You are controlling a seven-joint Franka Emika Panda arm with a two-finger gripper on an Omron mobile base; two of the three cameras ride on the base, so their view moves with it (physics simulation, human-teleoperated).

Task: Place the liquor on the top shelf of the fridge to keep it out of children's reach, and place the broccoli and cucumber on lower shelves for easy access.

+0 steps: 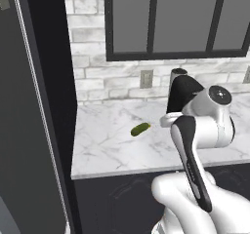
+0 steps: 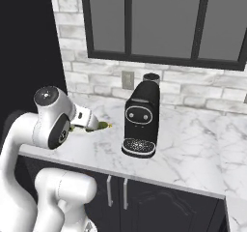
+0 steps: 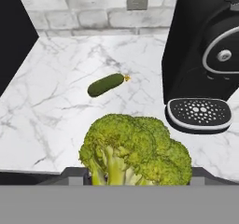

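Hand view showed the broccoli [image 3: 135, 150] close up between the jaws, which were part open around it and held it above the table [image 3: 56, 111]. Farther off, the cucumber [image 3: 106, 85] lay flat on the table, left of the black coffee machine [image 3: 205, 55].

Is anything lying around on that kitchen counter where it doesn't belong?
Yes, mildly: a cucumber lies loose on its side on the bare marble counter, left of the coffee machine. A broccoli sits right at the gripper. Nothing looks spilled or damaged.
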